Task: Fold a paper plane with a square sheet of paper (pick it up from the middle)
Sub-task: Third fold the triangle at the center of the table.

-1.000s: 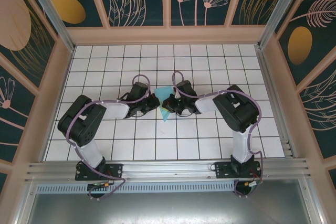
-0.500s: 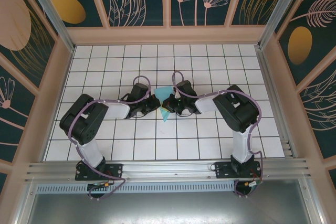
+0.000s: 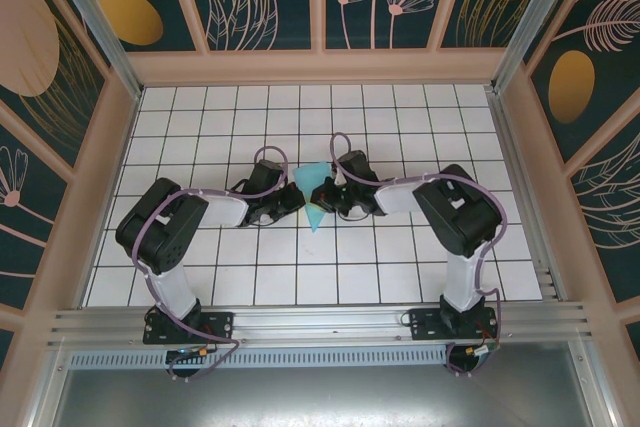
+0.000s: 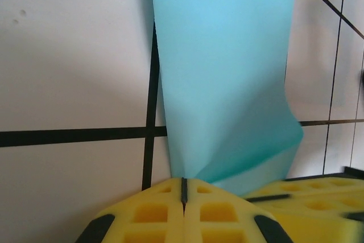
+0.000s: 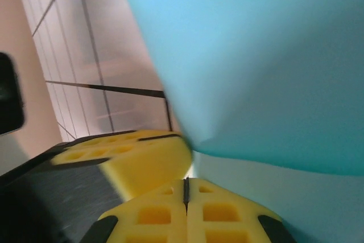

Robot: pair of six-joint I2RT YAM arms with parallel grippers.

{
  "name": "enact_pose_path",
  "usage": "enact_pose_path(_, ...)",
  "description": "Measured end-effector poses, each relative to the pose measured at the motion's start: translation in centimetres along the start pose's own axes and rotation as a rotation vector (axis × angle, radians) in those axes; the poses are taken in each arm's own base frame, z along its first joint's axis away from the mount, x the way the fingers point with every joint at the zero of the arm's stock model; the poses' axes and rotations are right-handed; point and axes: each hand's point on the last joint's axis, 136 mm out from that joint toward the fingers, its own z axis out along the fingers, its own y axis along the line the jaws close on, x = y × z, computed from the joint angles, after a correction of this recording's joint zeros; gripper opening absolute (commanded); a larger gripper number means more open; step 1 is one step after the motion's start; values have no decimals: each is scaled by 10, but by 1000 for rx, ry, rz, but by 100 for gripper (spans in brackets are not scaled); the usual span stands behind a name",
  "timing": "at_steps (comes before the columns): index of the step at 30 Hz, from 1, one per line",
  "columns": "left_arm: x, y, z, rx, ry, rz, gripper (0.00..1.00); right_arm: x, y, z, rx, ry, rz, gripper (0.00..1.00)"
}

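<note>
On a white tiled counter (image 3: 400, 267) with black grid lines, walled by dark teal panels (image 3: 260, 7) painted with flowers, fenced along the near side by an aluminium rail (image 3: 320, 319). At the middle, held between the two wrists: the turquoise-blue folded paper plane (image 3: 315, 215), wide toward the far side, tapering to a point toward the near side. Pinched by the left fingers (image 4: 170, 197), yellow pads pressed flat together with only a dark seam between, blue paper straight out of the tip. Pinched likewise by the right fingers (image 5: 199, 197), pads closed tight, the sheet spreading from just above the seam. Crowded from both sides in the top view by black wrist housings (image 3: 350, 195), covering the plane's side edges. Partly blocked in each wrist view by the other arm's yellow pad. Centre crease hard to make out. Far end cut off at the top of the left wrist view. Blurred in the right wrist close-up, left edge still traceable there.
</note>
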Motion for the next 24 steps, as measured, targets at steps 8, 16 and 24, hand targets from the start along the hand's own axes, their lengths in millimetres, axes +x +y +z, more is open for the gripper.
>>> enact_pose_path(8, -1, 0, 1, -13, 11, 26, 0, -14, 5, -22, 3, -35, -99, 0)
enact_pose_path(16, -1, -2, 0, -13, 12, 42, 3, -11, -4, -18, 23, -14, -106, 0)
enact_pose_path(24, 10, -6, -21, 37, 6, 57, 26, -11, -1, -18, 7, -11, -108, 0)
